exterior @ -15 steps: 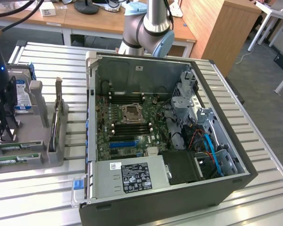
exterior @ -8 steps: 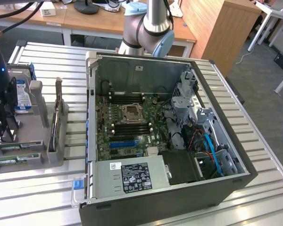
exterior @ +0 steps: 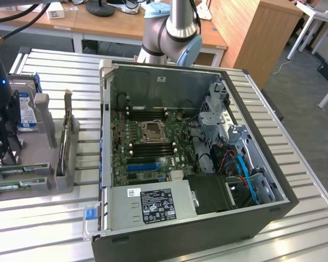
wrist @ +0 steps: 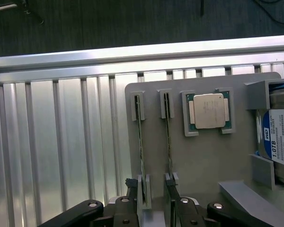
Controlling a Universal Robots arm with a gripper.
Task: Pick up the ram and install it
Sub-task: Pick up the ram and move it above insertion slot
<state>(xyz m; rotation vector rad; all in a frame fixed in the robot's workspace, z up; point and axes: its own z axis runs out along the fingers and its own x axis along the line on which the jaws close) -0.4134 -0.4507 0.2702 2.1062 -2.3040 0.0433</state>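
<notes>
**A:** Where was the ram (wrist: 142,142) at that point?

**B:** In the grey holder (wrist: 203,161), at the exterior view's lower left. It stood on edge with its ends caught in slotted posts (wrist: 137,105). A second stick (wrist: 169,142) ran parallel just beside it.

**A:** Why on edge?

**B:** I'd judge it was so the fingers could close on its two flat faces from above. Lying flat, it would have given them little to grip.

**A:** And the gripper (wrist: 151,194)?

**B:** It hung right over the holder, at the left edge of the exterior view. Seen from the wrist, its fingers were spread and pinched nothing. The near end of the ram and its post sat in the gap between them. I couldn't tell whether a finger touched the post or the second stick.

**A:** So nothing was lifted?

**B:** Nothing. Both sticks sat in the holder. The processor chip (wrist: 208,110) lay in its own recess near the second stick, and the hard drive (wrist: 279,137) stood in a bracket beyond. They were probably kept apart so one part could be reached without knocking another.

**A:** And the computer (exterior: 251,218)?

**B:** It lay on its side on the ribbed table (exterior: 317,229), filling the centre and right of the exterior view. The panel was off, so the board faced up. The dark memory slots (exterior: 153,146) beside the socket (exterior: 152,131) looked empty, as far as I could see.
</notes>
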